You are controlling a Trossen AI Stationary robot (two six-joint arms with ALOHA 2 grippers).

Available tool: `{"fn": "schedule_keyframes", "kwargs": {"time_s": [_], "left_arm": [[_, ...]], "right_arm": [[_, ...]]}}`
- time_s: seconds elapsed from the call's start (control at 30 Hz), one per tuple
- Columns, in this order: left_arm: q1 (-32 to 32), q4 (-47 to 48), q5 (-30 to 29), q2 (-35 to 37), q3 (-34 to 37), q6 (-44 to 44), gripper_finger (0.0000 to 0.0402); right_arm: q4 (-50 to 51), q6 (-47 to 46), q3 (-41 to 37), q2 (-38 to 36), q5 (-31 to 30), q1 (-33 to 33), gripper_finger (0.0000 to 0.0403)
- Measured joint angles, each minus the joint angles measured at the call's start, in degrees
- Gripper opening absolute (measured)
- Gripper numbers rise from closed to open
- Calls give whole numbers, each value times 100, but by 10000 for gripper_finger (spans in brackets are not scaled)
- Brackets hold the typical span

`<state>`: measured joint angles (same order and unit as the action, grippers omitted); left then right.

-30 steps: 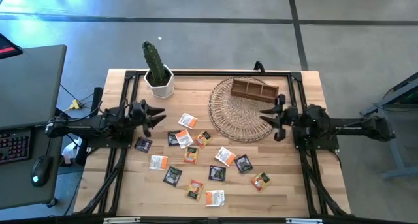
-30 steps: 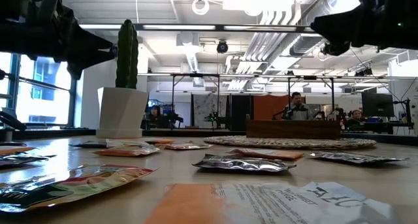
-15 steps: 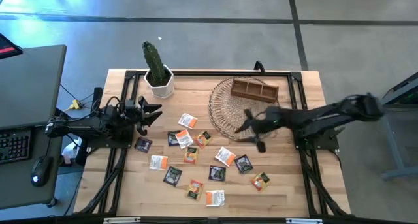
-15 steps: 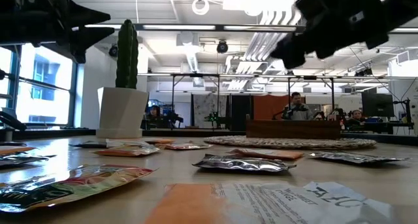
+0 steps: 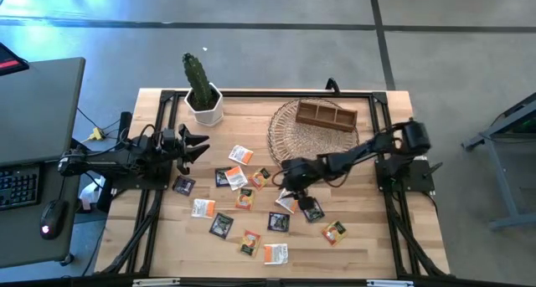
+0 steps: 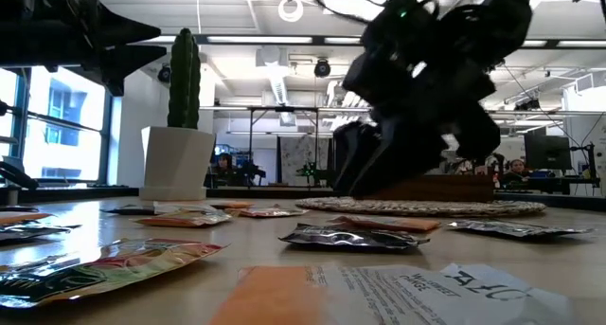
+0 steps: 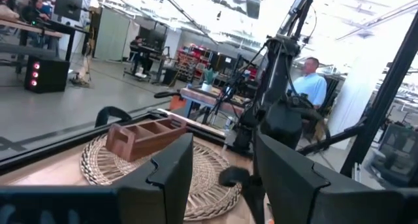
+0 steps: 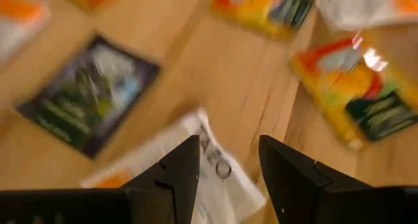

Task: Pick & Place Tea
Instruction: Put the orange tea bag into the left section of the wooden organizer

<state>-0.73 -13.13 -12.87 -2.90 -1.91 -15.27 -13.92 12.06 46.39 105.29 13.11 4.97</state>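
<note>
Wooden compartment box on wicker mat — potted cactus well apart.

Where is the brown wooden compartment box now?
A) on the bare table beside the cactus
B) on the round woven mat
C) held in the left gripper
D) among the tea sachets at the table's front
B: in the high view the wooden compartment box rests on the round woven mat, at its far side.

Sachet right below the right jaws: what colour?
White with an orange end and dark print, the sachet; right wrist view shows it best.
</note>
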Motion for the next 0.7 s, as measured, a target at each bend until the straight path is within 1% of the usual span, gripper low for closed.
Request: {"fn": "schedule_keyframes", "kwargs": {"time_s": [0.13, 0.23, 0.3, 0.37, 0.53, 0.6, 0.67, 0.7], "left_arm": [[0, 2, -2, 0, 0, 0, 168], [0, 2, -2, 0, 0, 0, 168], [0, 4, -2, 0, 0, 0, 168], [0, 4, -2, 0, 0, 0, 168], [0, 4, -2, 0, 0, 0, 168], [0, 6, -2, 0, 0, -1, 168], [0, 7, -2, 0, 0, -2, 168], [0, 6, -2, 0, 0, -1, 168]], "right_arm": [[387, 460, 238, 288, -106, -1, 155], [445, 626, 262, 385, -225, -11, 146], [492, 636, 262, 392, -332, -2, 129], [514, 642, 260, 395, -350, -4, 103], [487, 650, 256, 389, -362, -6, 18], [460, 635, 246, 302, -433, -9, 8], [446, 575, 225, 112, -797, 18, 15], [502, 577, 210, -24, -1114, 43, 18]]}}
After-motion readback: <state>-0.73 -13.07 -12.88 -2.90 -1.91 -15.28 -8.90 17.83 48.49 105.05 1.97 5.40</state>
